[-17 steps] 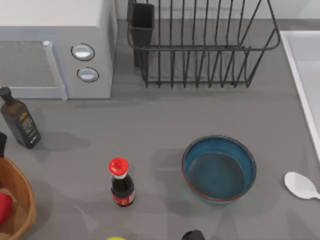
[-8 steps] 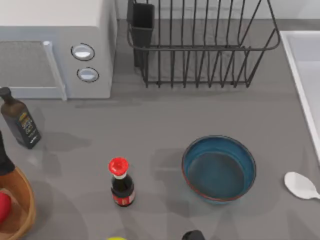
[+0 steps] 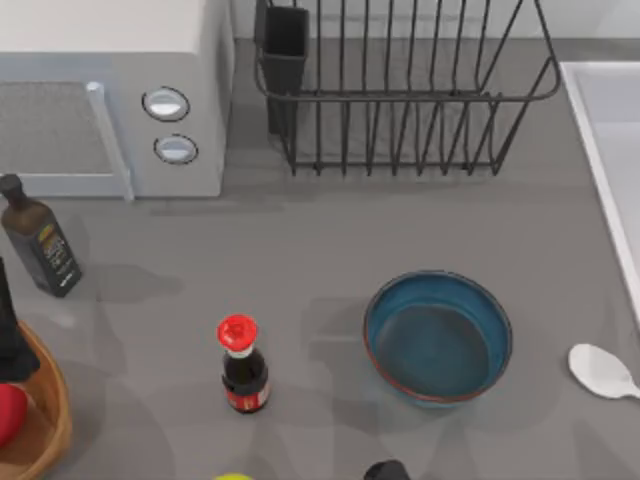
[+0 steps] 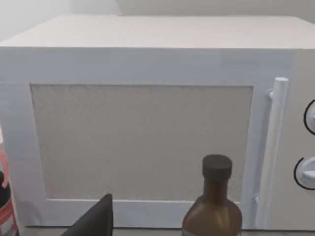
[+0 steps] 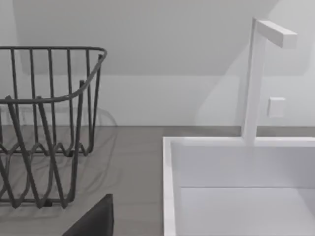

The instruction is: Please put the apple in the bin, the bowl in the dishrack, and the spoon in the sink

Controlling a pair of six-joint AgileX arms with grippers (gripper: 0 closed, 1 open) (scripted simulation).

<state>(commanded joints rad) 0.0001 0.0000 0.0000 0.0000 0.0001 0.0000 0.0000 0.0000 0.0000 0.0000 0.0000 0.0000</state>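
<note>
Both arms show little — plain matte black, one dark wedge-shaped finger (image 4: pixel 93 220) each.

The counter (image 3: pixel 320 240) is plain mid grey. At the upper left of the top view the microwave (image 3: pixel 110 90) is white with two pale round knobs, and the dishrack (image 3: pixel 400 100) along the top is black wire. Lower right of centre, the bowl (image 3: pixel 438 338) is blue with a thin reddish-brown rim line, and the spoon (image 3: pixel 600 372) beside it is glossy white. The sink (image 3: pixel 605 150) is pale white-grey. The sauce bottle (image 3: pixel 243 366) is dark with a red cap; the oil bottle (image 3: pixel 38 238) is dark brown, black-capped. At the lower left edge the apple (image 3: pixel 8 412) is bright red inside the light-brown wooden bin (image 3: pixel 50 400).
</note>
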